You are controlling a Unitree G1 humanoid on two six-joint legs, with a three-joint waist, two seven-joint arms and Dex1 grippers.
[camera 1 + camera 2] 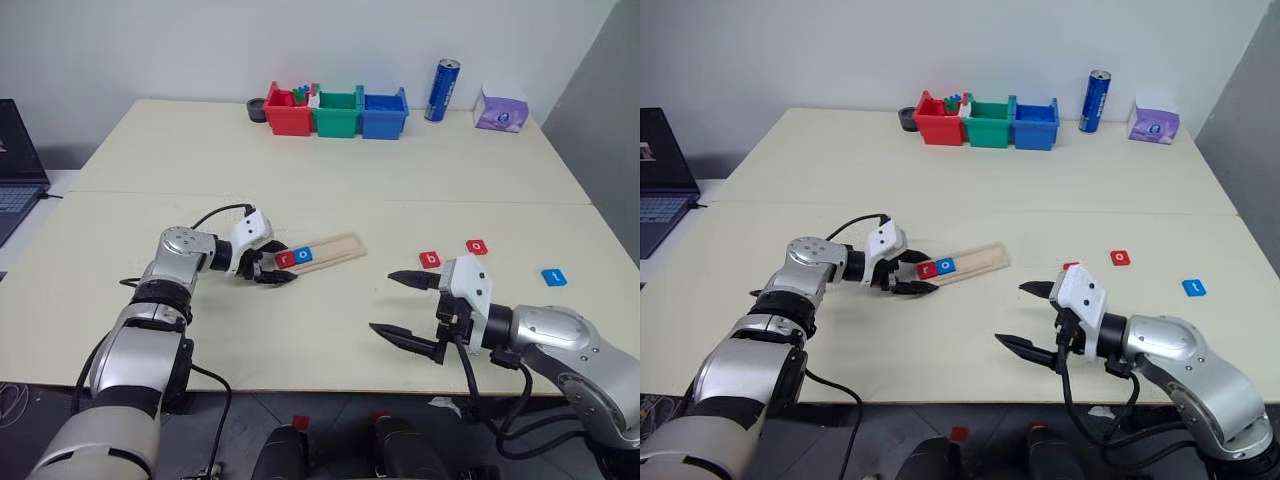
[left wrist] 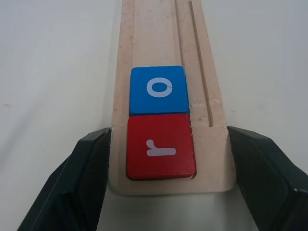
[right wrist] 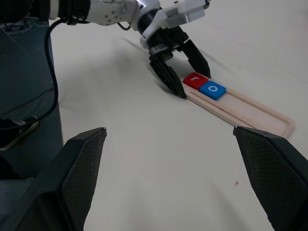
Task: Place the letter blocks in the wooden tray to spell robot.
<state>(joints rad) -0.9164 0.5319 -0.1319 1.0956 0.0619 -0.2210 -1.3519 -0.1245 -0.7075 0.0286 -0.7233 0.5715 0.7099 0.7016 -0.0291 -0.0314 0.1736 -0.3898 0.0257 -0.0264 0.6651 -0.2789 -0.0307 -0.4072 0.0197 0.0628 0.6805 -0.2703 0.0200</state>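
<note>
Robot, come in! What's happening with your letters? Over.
Left gripper shut on tray end. Right gripper open, empty. r, o in tray; three blocks loose. Nothing in the way.

The two head views looked forward and down over the table from nearly one spot. The left wrist view sat close above the wooden tray; the right wrist view faced it from farther off.

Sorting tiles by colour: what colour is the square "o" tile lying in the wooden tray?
Blue with a white letter: the "o" tile, clearest in the left wrist view.
</note>
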